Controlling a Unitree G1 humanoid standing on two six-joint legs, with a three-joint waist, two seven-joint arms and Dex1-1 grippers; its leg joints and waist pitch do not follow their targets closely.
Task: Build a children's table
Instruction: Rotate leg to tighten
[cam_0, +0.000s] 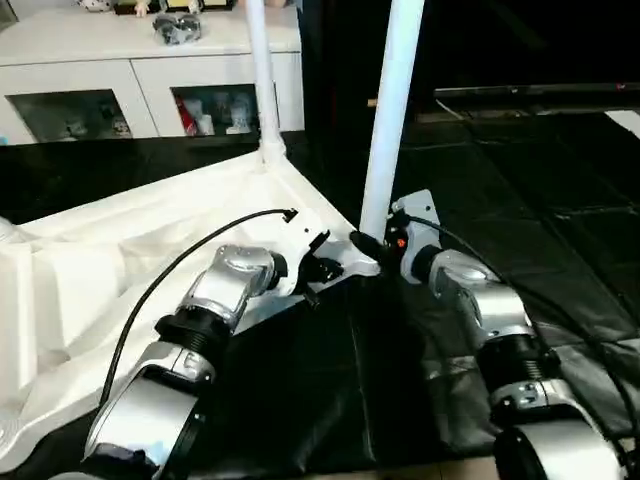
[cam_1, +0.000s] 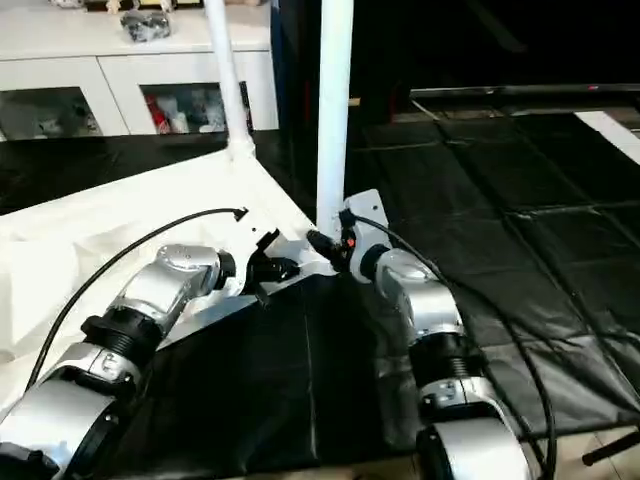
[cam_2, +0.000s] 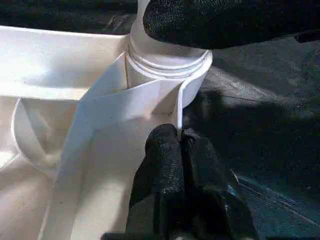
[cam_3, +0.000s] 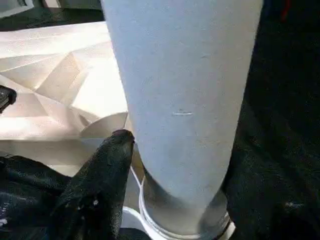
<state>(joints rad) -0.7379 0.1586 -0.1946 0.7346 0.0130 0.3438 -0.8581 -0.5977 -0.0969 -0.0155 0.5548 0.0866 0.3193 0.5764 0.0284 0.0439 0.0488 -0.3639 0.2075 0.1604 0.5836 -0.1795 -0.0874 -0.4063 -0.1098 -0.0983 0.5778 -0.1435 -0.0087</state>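
The white table top lies upside down on the floor, ribbed underside up. Two white legs stand upright in its corner sockets: one at the far corner and one at the near corner. My left gripper is shut on the thin rim of the top, just beside the near corner socket. Low on the near leg, just above the socket, my right gripper closes around it, with one black finger pressed against the leg's side.
A black mat covers the floor to the right and in front. A white cabinet with glass doors stands at the back left, behind the table top. A dark low edge runs along the back right.
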